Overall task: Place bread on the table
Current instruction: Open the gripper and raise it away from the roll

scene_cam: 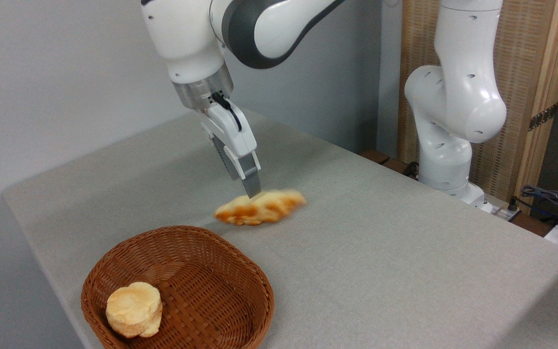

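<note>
The bread is two pieces. The long braided loaf (259,207) is falling from my gripper, just above the middle of the table (380,232) and looks motion-blurred. My gripper (253,191) points down with its fingertips at the loaf's top edge. I see the fingers edge-on, so the gap between them is hidden. The round bun (133,309) rests inside the wicker basket (240,271), at its front left.
The brown basket stands near the table's front left edge, just in front of the loaf. My arm's white base (446,145) rises at the table's far right side, with cables (555,198) beside it. A grey wall runs behind the table.
</note>
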Controlling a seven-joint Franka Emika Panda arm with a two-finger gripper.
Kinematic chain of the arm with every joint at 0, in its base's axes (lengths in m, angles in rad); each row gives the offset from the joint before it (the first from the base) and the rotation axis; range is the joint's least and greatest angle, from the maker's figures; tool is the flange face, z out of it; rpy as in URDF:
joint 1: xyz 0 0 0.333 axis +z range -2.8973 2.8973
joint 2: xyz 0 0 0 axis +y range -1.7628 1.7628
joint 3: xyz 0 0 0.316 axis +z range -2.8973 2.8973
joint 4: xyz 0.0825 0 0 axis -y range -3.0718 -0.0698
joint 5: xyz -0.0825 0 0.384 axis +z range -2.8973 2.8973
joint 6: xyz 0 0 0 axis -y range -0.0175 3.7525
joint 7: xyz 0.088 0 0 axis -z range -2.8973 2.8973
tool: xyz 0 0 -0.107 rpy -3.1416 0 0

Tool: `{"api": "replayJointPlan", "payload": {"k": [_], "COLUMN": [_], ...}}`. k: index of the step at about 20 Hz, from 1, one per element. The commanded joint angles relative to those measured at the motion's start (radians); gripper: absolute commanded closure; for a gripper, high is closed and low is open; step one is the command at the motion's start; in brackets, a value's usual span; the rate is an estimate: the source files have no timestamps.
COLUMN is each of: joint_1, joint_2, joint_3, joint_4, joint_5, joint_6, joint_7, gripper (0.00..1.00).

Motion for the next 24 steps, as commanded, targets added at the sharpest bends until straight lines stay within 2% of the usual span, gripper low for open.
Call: {"api": "replayJointPlan", "payload": {"k": [1, 4, 5, 6, 8, 12, 18, 20, 24], "joint_1": [0.004, -0.001, -0.002, -0.004, -0.001, 0.007, 0.007, 0.007, 0.007], "joint_2": [-0.028, -0.034, -0.033, -0.033, -0.033, -0.031, -0.023, -0.023, -0.023], "joint_3": [0.065, 0.061, 0.056, 0.045, 0.03, 0.04, 0.068, 0.08, 0.096], "joint_4": [0.073, 0.093, 0.105, 0.128, 0.148, 0.15, 0.15, 0.15, 0.151], "joint_5": [0.0, 0.006, 0.02, 0.058, 0.081, 0.078, 0.061, 0.038, 0.038], "joint_6": [-0.017, 0.0, 0.012, 0.027, 0.032, 0.032, 0.034, 0.034, 0.034], "joint_7": [0.02, 0.018, 0.015, 0.003, -0.013, -0.062, -0.063, -0.063, -0.065], "gripper": [0.0, 0.0, 0.0, 0.0, 0.0, 0.0, 0.0, 0.0, 0.0]}}
